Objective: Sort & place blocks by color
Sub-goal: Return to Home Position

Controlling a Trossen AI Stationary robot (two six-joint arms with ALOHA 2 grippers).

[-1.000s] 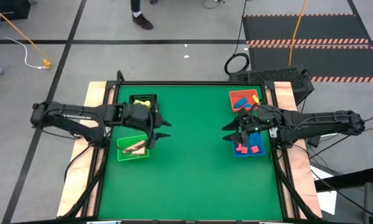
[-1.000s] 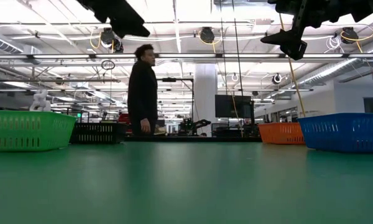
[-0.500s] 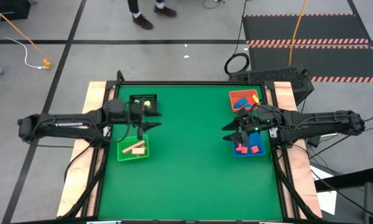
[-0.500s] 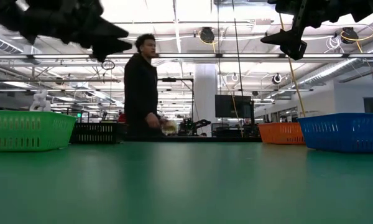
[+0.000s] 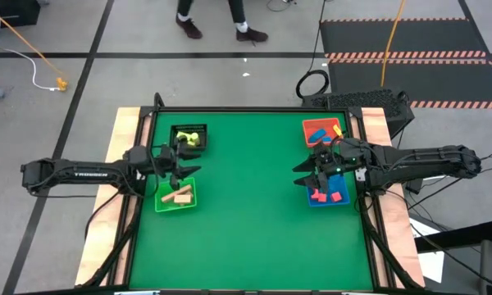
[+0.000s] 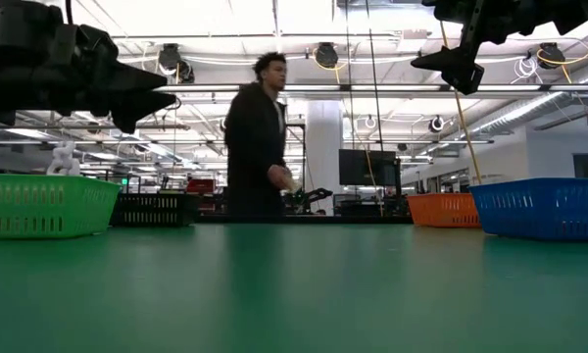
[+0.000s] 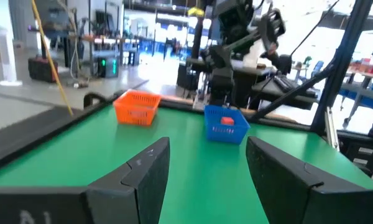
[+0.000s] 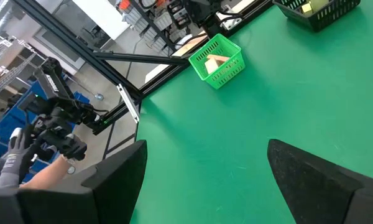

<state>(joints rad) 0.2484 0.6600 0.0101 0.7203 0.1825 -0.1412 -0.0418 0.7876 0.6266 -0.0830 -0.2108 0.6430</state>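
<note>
Tan blocks [image 5: 179, 195] lie in the green bin [image 5: 161, 201]. Yellow-green blocks [image 5: 192, 138] lie in the black bin [image 5: 177, 131]. Red blocks [image 5: 320, 195] lie in the blue bin [image 5: 341, 199], and blue blocks [image 5: 318, 133] with a yellow one lie in the red-orange bin [image 5: 309, 124]. My left gripper [image 5: 193, 166] hovers open and level between the black and green bins, holding nothing [image 7: 208, 155]. My right gripper [image 5: 297, 174] hangs open and empty beside the blue bin, well above the table [image 6: 449, 61].
The green mat [image 5: 246, 221] lies bare between the two pairs of bins. In the low view the green bin [image 6: 44, 204] and black bin [image 6: 152, 208] stand left, the orange bin [image 6: 443, 209] and blue bin [image 6: 544, 208] right. A person [image 6: 257, 137] walks behind the table's far edge.
My left gripper has drawn back toward the table's left edge and come down, tipping from pointing down to level. It still hangs near the green bin, and its fingers stay equally apart. The person behind the table has walked to the right.
</note>
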